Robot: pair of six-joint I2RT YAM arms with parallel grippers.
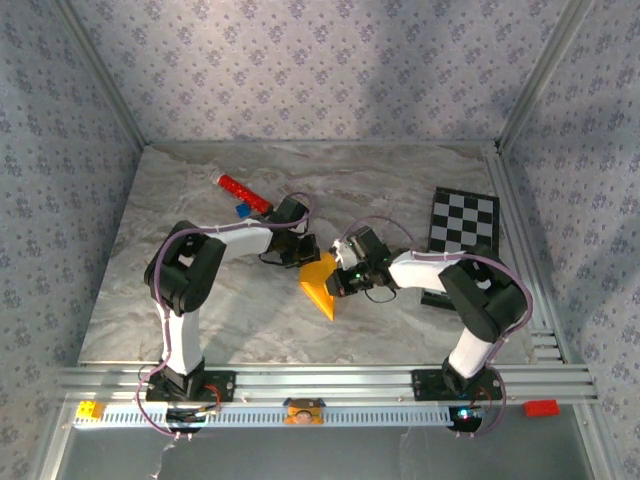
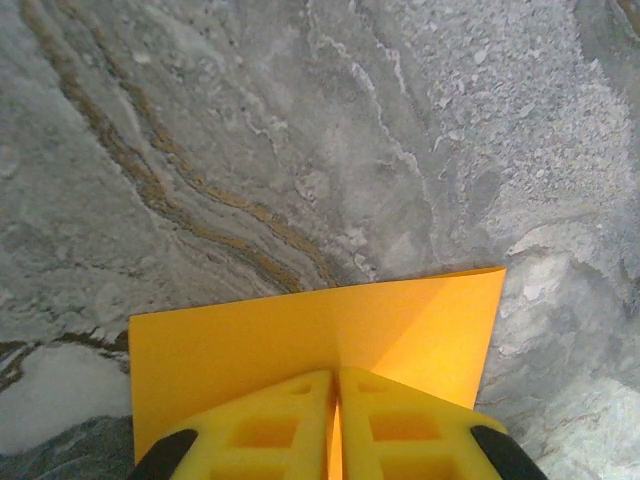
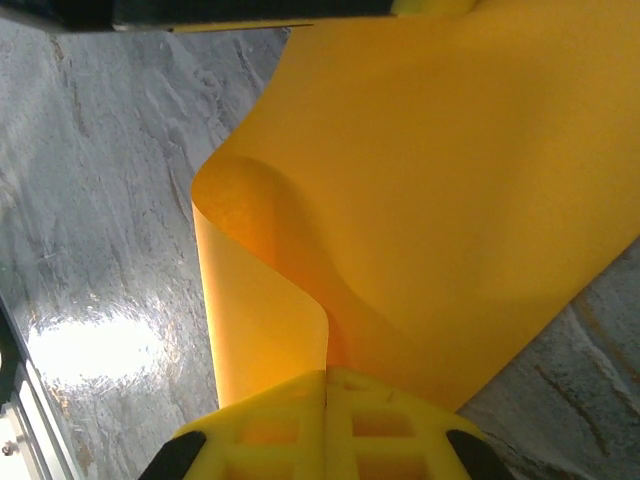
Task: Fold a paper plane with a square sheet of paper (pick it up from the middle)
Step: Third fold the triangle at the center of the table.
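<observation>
The square sheet of paper (image 1: 321,283) is orange-yellow and hangs in the middle of the table between both arms, its point toward the near edge. My left gripper (image 1: 309,250) is shut on its far edge. In the left wrist view the yellow fingers (image 2: 270,425) pinch the sheet (image 2: 300,345) at a crease above the marble. My right gripper (image 1: 338,282) is shut on the sheet's right side. In the right wrist view the paper (image 3: 450,170) curls into a loop (image 3: 262,290) right at the closed fingertips (image 3: 380,420).
A red cylinder (image 1: 243,192) lies at the back left with a small blue block (image 1: 242,211) beside it. A black-and-white checkered board (image 1: 463,222) lies at the right. The table (image 1: 140,290) is grey marble, and aluminium rails (image 1: 320,382) run along the near edge.
</observation>
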